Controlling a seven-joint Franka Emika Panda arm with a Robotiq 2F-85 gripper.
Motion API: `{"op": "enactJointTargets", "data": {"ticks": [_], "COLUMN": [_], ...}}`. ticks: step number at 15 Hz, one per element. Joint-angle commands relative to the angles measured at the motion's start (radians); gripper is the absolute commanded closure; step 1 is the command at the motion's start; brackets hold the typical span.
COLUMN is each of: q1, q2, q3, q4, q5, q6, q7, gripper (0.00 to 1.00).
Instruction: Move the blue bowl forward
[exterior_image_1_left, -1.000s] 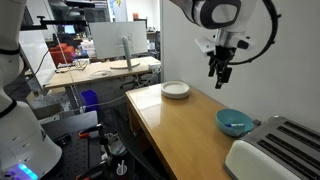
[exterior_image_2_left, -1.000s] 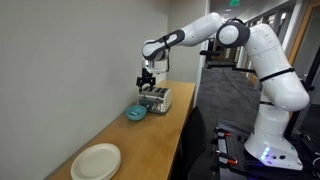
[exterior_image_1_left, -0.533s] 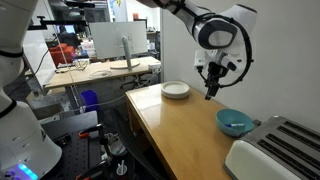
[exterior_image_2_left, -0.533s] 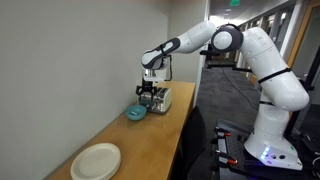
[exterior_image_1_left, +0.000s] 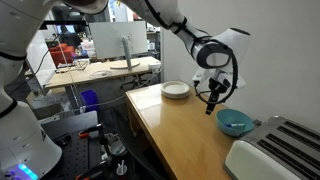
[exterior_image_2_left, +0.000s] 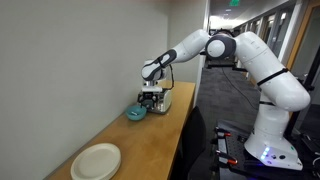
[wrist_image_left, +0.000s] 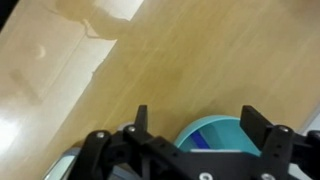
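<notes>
1. Sitting just beneath the claw, the small glossy teal-blue bowl (exterior_image_1_left: 236, 123) rests on the light wooden table (exterior_image_1_left: 170, 130).
2. The black claw (wrist_image_left: 195, 118) hovers with its jaws spread wide, gripping nothing.
3. A flat white round plate (exterior_image_1_left: 176, 90) lies well apart from the claw.

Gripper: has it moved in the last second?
Yes. The gripper has dropped toward the blue bowl, but is still above the white plate's level.

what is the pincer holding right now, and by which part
Nothing is held. The pincer is open, with the blue bowl below it and not gripped.
</notes>
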Motion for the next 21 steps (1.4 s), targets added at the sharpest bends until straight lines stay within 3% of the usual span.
{"op": "enactJointTargets", "data": {"ticks": [1, 7, 13, 14, 16, 21], "q1": [0.025, 0.035, 0.02, 0.015, 0.011, 0.011], "q2": [0.038, 0.121, 0.201, 0.211, 0.23, 0.259], "q3": [-0.038, -0.068, -0.072, -0.071, -0.072, -0.077], "q4": [-0.003, 0.026, 0.126, 0.139, 0.167, 0.212], "q5": [0.003, 0.002, -0.003, -0.002, -0.006, -0.015], "q6": [0.086, 0.193, 0.182, 0.18, 0.174, 0.155], "q7": [0.113, 0.214, 0.269, 0.27, 0.267, 0.267], "gripper": [0.0, 0.0, 0.03, 0.26, 0.3, 0.68]}}
